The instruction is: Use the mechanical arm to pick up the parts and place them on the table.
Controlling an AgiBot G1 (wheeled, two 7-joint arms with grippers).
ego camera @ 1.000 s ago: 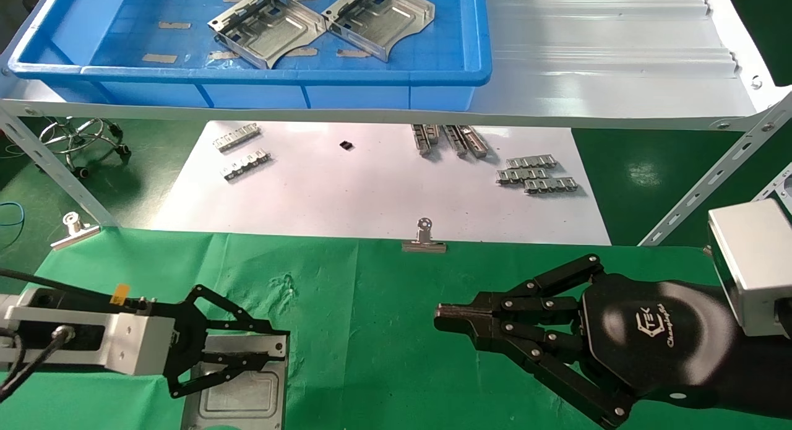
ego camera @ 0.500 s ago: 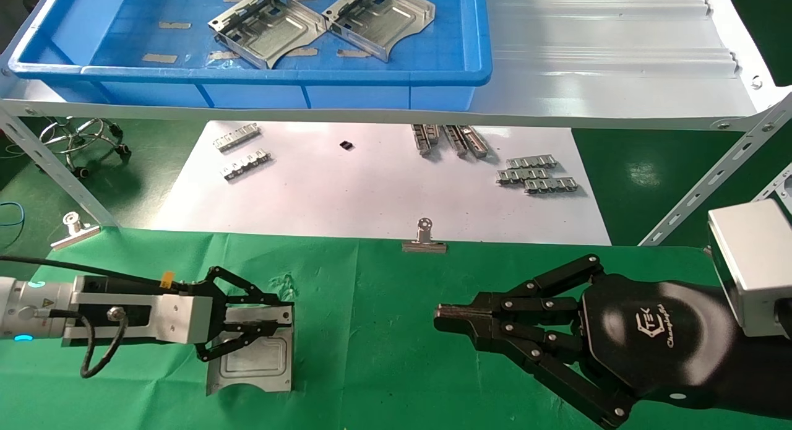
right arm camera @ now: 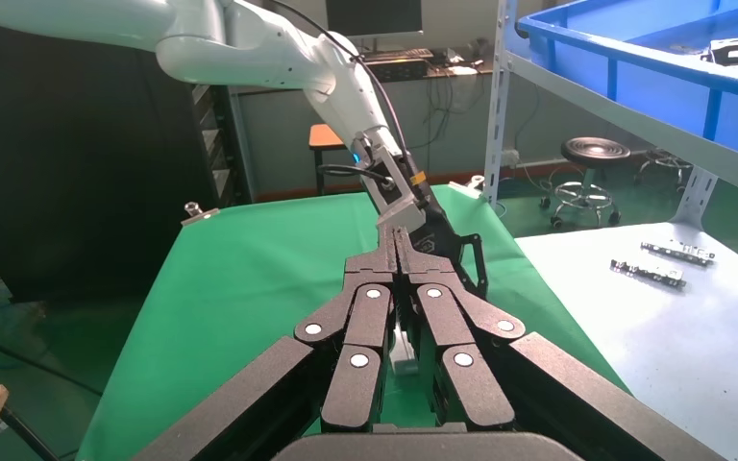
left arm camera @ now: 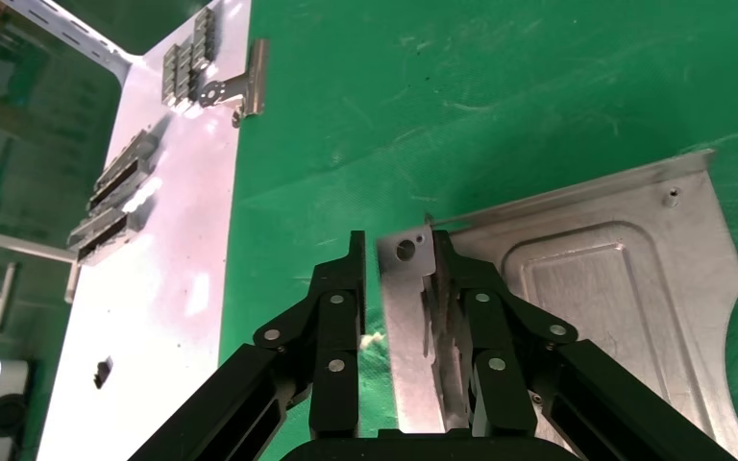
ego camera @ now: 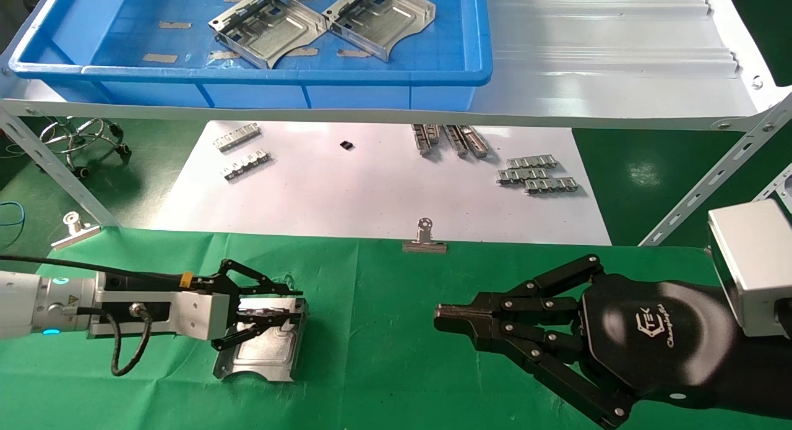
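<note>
My left gripper (ego camera: 294, 305) is opening around the raised side wall of a silver tray part (ego camera: 263, 352), at the left of the green-cloth table (ego camera: 371, 306). The part's flat base lies low over the cloth. In the left wrist view the wall stands between the jaws of this gripper (left arm camera: 399, 252): one finger presses it and a thin strip of green shows beside the other. The base of the part (left arm camera: 615, 288) spreads out to one side. My right gripper (ego camera: 440, 312), the black "TEK" arm, is shut and empty over the cloth at the right. It also shows in the right wrist view (right arm camera: 396, 245). Two more parts (ego camera: 266, 25) (ego camera: 378, 18) lie in the blue bin (ego camera: 247, 77).
The bin sits on a white shelf whose slanted legs (ego camera: 55, 170) come down at both sides. Beyond the cloth lies a white sheet (ego camera: 371, 195) with groups of narrow clip strips (ego camera: 537, 175) (ego camera: 241, 151). Binder clips (ego camera: 424, 238) (ego camera: 74, 229) stand on the cloth's far edge.
My left gripper has moved forward and to the right over the cloth, and the tray part has come with it. The right arm has not moved.
</note>
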